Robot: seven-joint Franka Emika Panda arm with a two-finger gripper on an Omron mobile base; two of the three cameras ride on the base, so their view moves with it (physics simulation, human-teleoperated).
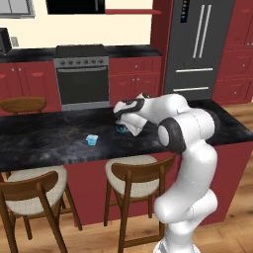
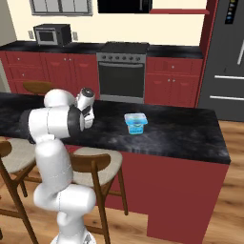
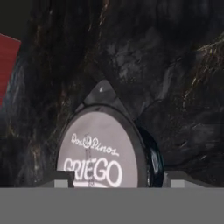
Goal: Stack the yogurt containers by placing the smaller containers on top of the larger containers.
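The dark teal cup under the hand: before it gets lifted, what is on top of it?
The dark teal cup carries a flat white lid printed GRIEGO, with nothing on it. The gripper straddles the lid's near edge, which is cut off from sight.

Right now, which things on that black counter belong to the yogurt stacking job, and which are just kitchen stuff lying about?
For the job:
- dark teal cup with white lid, between the fingers
- light-blue tub
- boxy blue-and-white pack

Just about:
- wooden stools
- oven
- microwave
- fridge
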